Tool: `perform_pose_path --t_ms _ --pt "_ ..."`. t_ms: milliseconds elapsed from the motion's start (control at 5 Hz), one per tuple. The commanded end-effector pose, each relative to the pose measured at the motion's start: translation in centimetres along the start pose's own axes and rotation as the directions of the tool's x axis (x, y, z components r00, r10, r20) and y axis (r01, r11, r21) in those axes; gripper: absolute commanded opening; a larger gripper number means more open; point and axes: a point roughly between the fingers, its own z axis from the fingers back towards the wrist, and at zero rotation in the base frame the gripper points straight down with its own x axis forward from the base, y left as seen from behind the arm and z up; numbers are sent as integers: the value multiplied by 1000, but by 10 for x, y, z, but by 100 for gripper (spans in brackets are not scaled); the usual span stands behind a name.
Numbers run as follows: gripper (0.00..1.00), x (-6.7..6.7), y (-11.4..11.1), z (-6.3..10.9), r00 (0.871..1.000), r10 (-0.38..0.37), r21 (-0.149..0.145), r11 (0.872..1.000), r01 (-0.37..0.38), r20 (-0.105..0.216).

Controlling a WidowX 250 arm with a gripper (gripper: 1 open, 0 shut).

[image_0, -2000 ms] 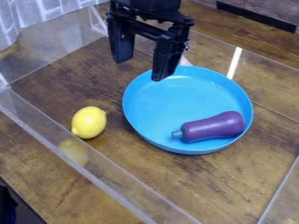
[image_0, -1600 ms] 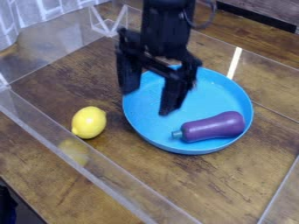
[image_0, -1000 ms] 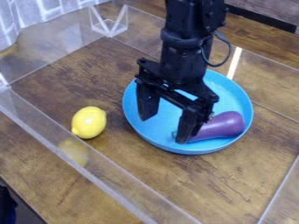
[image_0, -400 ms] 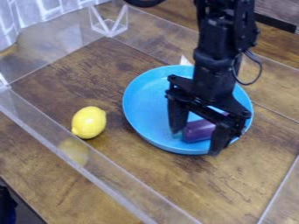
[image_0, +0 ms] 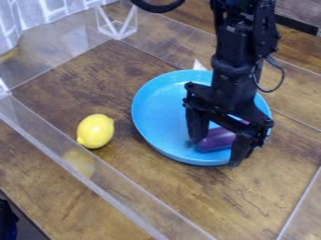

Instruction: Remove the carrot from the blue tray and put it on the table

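Observation:
The carrot [image_0: 221,140], a small purple eggplant-like vegetable, lies in the right part of the blue tray [image_0: 160,108], mostly hidden behind my gripper. My gripper [image_0: 223,142] points straight down over it, open, with one black finger [image_0: 196,134] on the carrot's left and the other finger [image_0: 250,147] on its right. The fingertips reach down around the carrot, the right one over the tray's front rim. I cannot tell whether they touch it. The tray rests on the dark brown wooden table [image_0: 88,84].
A yellow lemon [image_0: 96,130] lies on the wood to the left of the tray. Clear acrylic walls [image_0: 38,103] edge the table at the left and front. Bare wood lies in front of the tray and to its right.
My gripper has travelled from the back of the tray toward the right and lowered, staying open, until its fingers straddle the carrot. The carrot and lemon have stayed put.

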Motion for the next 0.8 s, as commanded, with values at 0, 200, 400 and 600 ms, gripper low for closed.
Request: perform_pose_path --t_ms 0,200,400,600 --pt "100 16 15 37 993 30 -7 1000 -29 114" --pt "100 22 25 38 991 42 -11 999 -40 128" --pt "100 24 37 33 991 14 -13 1000 -12 136" --pt "100 25 47 29 991 -12 -10 1000 13 130"
